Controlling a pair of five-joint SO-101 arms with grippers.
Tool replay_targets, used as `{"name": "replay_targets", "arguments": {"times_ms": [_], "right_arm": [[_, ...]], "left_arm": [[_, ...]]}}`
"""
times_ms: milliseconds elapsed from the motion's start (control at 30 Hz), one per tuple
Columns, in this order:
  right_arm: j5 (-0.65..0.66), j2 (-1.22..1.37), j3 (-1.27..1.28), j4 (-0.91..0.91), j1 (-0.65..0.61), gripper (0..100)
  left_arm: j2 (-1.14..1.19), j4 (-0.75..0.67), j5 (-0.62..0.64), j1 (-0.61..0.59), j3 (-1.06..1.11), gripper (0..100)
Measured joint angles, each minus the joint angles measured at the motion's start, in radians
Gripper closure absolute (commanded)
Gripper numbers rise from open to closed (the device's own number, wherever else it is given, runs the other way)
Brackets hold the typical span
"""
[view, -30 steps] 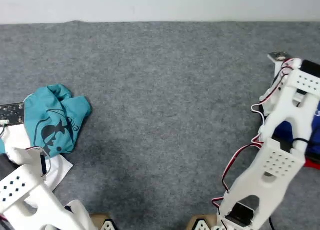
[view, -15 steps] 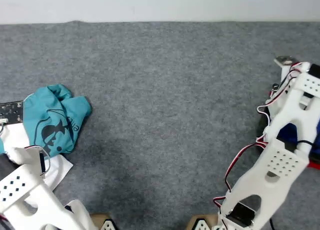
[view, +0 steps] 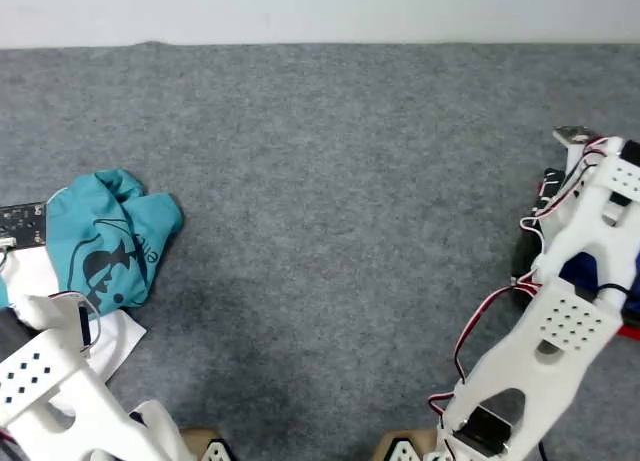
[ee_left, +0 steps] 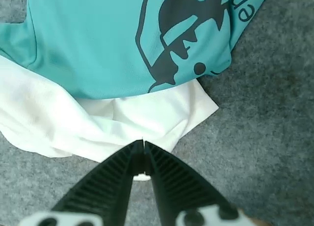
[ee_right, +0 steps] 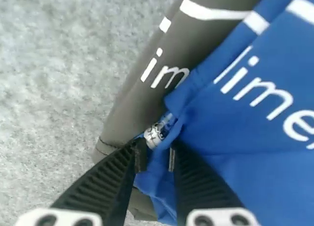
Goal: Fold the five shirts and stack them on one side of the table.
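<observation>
A grey felt-like mat (view: pixel 330 181) covers the table, which ends at a plain white wall (view: pixel 320 11) along its far edge.

From above, a crumpled teal shirt (view: pixel 105 236) lies at the left edge of the table, soft and bunched, with a dark graphic printed on it. It rests on a white shirt (view: pixel 120 336) that spreads flat towards the near edge. The left arm (view: pixel 50 381), of white perforated plastic, stands over that white cloth. At the right edge the right arm (view: pixel 565 326), trailing red, white and black wires, leans over a blue shirt (view: pixel 582 271). A sliver of red cloth (view: pixel 630 330) shows just beside it.

At the left wrist, the left gripper (ee_left: pixel 143 144) has its ribbed black jaws drawn together, tips at the white shirt's hem. No cloth is caught between them. The teal shirt overlaps the white one, its smooth knit carrying a dark cartoon figure in a cap and a few rounded letters.

At the right wrist, the right gripper (ee_right: pixel 155 157) is closing on a gathered fold of the blue shirt, with blue cloth between its ribbed jaws. The blue shirt bears white lettering and a white stripe. Under it lies a folded dark olive-grey shirt (ee_right: pixel 147 93) with white lettering of the same style, flat on the mat.
</observation>
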Motion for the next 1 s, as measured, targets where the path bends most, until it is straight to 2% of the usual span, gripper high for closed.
{"name": "replay_targets", "arguments": {"times_ms": [200,300,667,800,1000], "right_arm": [[0.000,0.000,0.000,0.000,0.000,94.6],[0.000,0.000,0.000,0.000,0.000,99.1],[0.002,0.002,-0.161,0.049,0.005,98.9],[0.046,0.002,-0.160,0.049,0.005,98.9],[0.121,-0.044,-0.026,0.049,0.005,98.9]], "left_arm": [[0.000,0.000,0.000,0.000,0.000,99],[0.000,0.000,0.000,0.000,0.000,99],[0.000,0.000,0.000,0.000,0.000,99],[0.000,0.000,0.000,0.000,0.000,99],[0.000,0.000,0.000,0.000,0.000,99]]}}
